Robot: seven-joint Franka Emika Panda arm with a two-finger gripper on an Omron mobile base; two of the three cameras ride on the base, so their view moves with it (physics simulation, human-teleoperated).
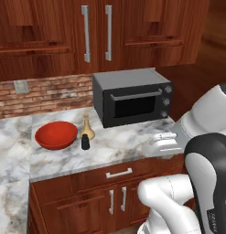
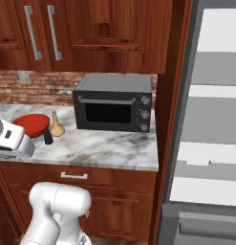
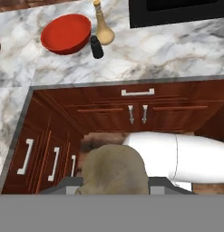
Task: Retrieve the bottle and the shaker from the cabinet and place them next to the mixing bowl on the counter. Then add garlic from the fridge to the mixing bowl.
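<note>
The tool (image 3: 114, 186) is gripping a small beige-grey rounded garlic lump (image 3: 114, 168), jaws closed around it, above the cabinet fronts. Farther off, on the white marble tabletop (image 3: 177, 50), the short black tapered shaker (image 3: 96, 47) and tan bulbous narrow-necked bottle (image 3: 103, 30) are already standing beside the wide glossy red mixing bowl (image 3: 65, 33). Only dropping the garlic in is remaining.

Glossy red mixing bowl (image 1: 56, 135); tan-beige bottle (image 1: 87, 127) at its 3 o'clock, black shaker (image 1: 85, 142) at 4. Counter (image 1: 128, 144) white marble w/ grey veins, reddish-brown fronts. Microwave (image 1: 131, 97) dark grey. Beige-grey garlic (image 3: 114, 171). Fridge (image 2: 211, 119) grey/white.
</note>
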